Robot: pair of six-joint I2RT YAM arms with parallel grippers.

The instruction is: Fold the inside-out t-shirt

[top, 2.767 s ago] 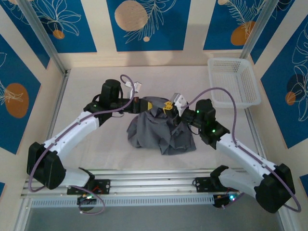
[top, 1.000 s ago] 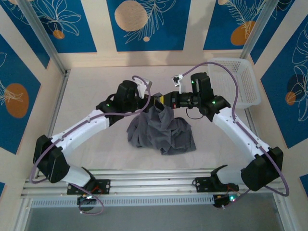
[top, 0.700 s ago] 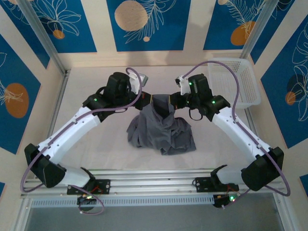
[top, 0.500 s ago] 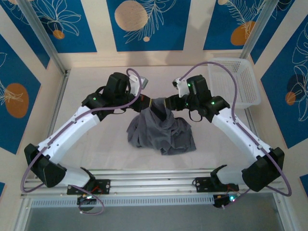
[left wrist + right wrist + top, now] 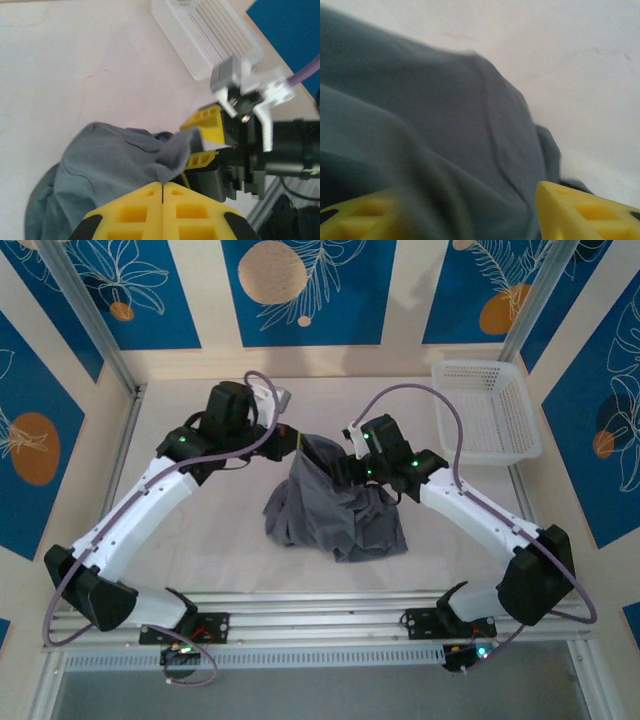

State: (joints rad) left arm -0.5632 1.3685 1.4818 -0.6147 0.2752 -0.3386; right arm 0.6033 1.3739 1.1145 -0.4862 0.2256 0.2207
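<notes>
T-shirt (image 5: 338,512): plain slate-grey, no print, soft, heavily creased. Lay as a crumpled heap near the middle of the table (image 5: 210,540), somewhat toward its near edge. Far part stood raised off the surface in a peak; the rest slumped, unfolded.

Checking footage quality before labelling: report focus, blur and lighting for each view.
Top external: evenly lit and sharp, only soft shadows on the table. Left wrist: the t-shirt fairly crisp at its edge, the right gripper soft, the white basket washed out. Right wrist: blurred throughout, cloth and right gripper out of focus.
</notes>
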